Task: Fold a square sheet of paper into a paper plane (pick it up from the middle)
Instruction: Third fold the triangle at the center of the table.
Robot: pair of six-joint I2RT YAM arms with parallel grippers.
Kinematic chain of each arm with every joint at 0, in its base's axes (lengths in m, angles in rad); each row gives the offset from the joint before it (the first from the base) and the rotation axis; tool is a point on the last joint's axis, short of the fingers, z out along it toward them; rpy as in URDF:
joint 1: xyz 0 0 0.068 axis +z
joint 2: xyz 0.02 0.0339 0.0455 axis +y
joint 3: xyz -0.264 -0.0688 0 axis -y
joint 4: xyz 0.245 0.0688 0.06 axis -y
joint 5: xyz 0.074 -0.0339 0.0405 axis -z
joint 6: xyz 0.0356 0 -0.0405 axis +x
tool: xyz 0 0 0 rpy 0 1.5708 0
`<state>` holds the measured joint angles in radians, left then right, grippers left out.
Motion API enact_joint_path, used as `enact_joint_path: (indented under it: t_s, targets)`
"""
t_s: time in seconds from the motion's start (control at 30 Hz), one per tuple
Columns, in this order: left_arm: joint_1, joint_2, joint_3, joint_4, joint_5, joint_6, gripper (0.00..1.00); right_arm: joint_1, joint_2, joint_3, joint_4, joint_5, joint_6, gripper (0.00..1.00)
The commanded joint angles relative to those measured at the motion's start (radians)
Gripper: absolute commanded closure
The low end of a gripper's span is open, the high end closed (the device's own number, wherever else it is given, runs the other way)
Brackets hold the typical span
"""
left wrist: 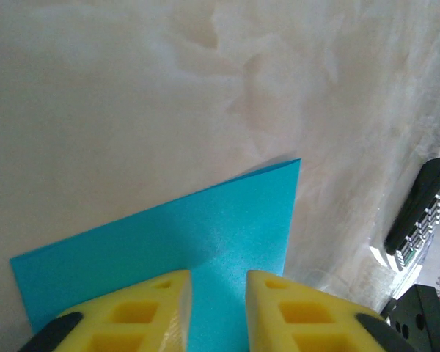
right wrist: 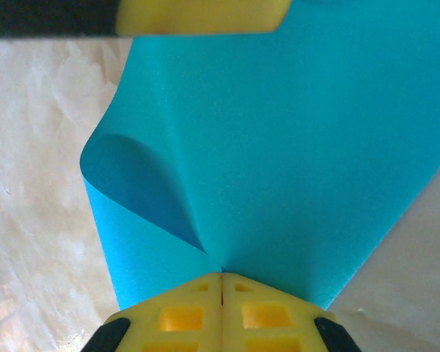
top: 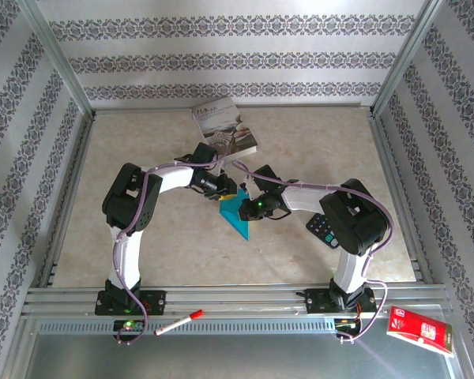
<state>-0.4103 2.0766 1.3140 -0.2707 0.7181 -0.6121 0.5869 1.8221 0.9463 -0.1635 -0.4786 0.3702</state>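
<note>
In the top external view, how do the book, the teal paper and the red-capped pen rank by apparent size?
1. book
2. teal paper, counting only its visible part
3. red-capped pen, long but very thin

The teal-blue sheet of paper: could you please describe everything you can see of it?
The sheet of paper is thin, plain teal-blue and matte, folded into a pointed shape whose tip aims towards the arms' bases. It is in the middle of the beige marbled table, between the two arms. The right end effector is shut on one edge, where a layer bulges up in a soft curl. The left end effector stands open at the opposite side, with paper showing between its fingers.
</note>
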Motion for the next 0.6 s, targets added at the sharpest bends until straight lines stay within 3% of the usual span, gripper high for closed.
enact_joint_path:
  t_s: [0.0, 0.17, 0.27, 0.4, 0.57]
  targets:
    - [0.026, -0.054, 0.031, -0.061, -0.046, -0.002, 0.69, 0.014, 0.008, -0.042, -0.027, 0.060, -0.002, 0.95]
    - [0.060, -0.172, -0.055, -0.009, -0.061, -0.050, 0.63, 0.015, 0.011, -0.047, -0.020, 0.061, 0.003, 0.96]
    - [0.061, -0.287, -0.178, 0.042, -0.093, -0.102, 0.65, 0.016, 0.016, -0.048, -0.016, 0.059, 0.008, 0.95]
    - [0.007, -0.460, -0.415, 0.189, -0.116, -0.232, 0.82, 0.016, 0.023, -0.047, -0.017, 0.060, 0.011, 0.95]
    - [-0.163, -0.599, -0.576, 0.317, -0.181, -0.349, 1.00, 0.016, 0.038, -0.039, -0.023, 0.057, 0.008, 0.96]
